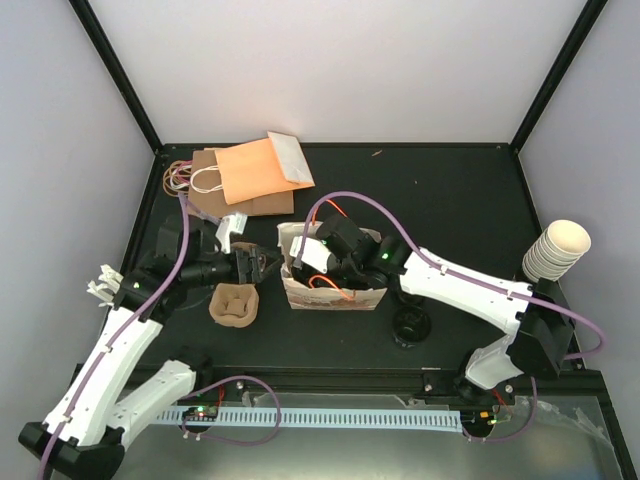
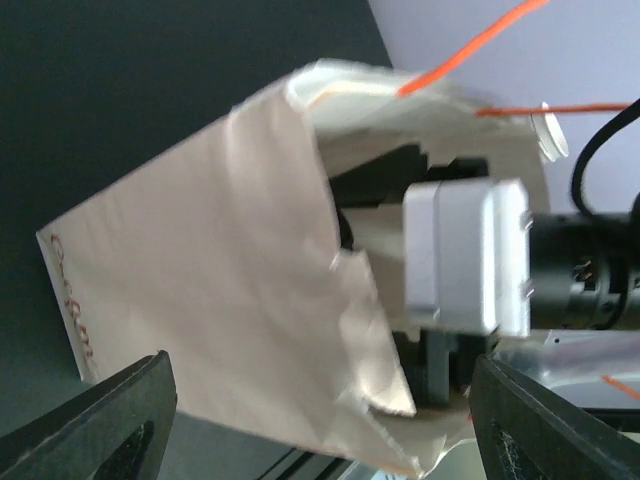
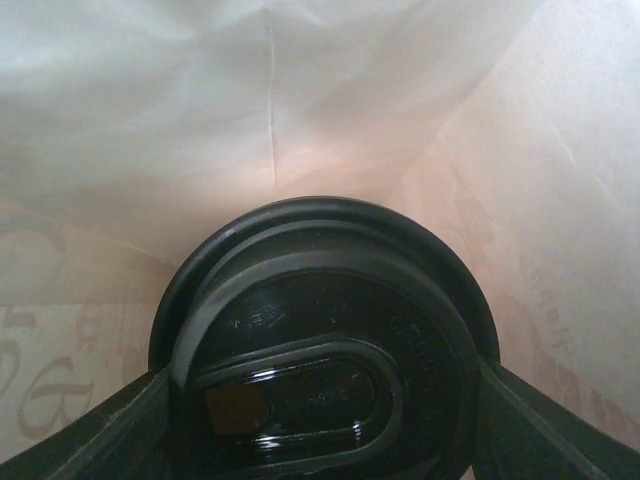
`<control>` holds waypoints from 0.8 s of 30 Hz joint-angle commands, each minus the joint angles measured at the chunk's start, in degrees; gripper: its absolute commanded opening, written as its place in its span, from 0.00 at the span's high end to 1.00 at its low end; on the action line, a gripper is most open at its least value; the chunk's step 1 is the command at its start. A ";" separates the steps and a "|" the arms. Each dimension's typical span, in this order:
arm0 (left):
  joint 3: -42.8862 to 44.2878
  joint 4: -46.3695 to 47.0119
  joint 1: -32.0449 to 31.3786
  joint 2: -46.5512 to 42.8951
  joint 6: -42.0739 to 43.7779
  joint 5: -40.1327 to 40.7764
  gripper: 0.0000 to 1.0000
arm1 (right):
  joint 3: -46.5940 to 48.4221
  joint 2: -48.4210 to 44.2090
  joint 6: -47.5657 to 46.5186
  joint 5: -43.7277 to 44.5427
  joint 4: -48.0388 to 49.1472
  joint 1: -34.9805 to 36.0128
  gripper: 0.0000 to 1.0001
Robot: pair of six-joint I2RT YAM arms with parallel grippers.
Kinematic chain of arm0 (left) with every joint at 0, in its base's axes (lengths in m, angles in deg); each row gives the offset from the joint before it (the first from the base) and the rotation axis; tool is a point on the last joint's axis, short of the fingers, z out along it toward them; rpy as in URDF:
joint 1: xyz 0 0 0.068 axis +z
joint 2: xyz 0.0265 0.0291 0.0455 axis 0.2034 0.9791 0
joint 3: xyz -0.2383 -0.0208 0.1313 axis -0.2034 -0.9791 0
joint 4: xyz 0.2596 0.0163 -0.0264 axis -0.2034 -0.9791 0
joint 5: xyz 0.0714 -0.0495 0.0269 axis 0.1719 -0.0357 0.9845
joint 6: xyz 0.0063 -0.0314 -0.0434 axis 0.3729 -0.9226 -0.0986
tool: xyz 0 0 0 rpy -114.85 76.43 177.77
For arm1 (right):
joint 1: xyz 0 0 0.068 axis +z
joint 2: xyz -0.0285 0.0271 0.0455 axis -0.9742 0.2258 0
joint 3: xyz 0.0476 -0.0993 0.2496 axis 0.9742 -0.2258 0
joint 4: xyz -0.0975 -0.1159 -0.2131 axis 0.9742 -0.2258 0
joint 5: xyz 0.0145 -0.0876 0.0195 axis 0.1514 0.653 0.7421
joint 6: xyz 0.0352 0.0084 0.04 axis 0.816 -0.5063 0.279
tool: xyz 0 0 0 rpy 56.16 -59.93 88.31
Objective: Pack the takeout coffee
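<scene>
Inside pale-brown paper bag (image 1: 300,290) | right tool (image 3: 320,425) clamps black-lidded takeout coffee cup (image 3: 320,330), not yet released | left tool (image 2: 320,425) gapes wide beside bag | remaining: release

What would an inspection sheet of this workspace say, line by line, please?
Surface: black table, no spills seen.
Job's things: takeout coffee, only its black lid showing, inside the upright paper bag.
Clutter: flat bags, cardboard carrier, loose black lid, stack of cups.
Hands: left hand open, facing the bag from outside; right hand inside the bag, closed on the coffee.
Cables: purple cables along both arms; orange wire at the bag mouth.
Surroundings: white walls, black frame.
</scene>
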 commanded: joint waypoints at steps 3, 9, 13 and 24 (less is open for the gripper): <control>6.31 -1.61 -0.20 3.76 2.74 0.74 0.21 | -2.47 -3.02 -1.71 0.83 2.35 -0.19 0.51; 11.48 -7.77 -0.23 8.76 6.02 2.80 0.26 | -3.04 -2.86 -2.22 0.64 2.35 -0.19 0.52; 14.15 -9.77 -0.39 11.39 6.92 1.82 0.29 | -3.14 -2.37 -2.31 0.98 2.56 -0.19 0.53; 14.50 -10.85 -5.68 14.60 5.47 3.53 0.33 | -4.12 -2.53 -2.34 1.41 3.81 -0.20 0.54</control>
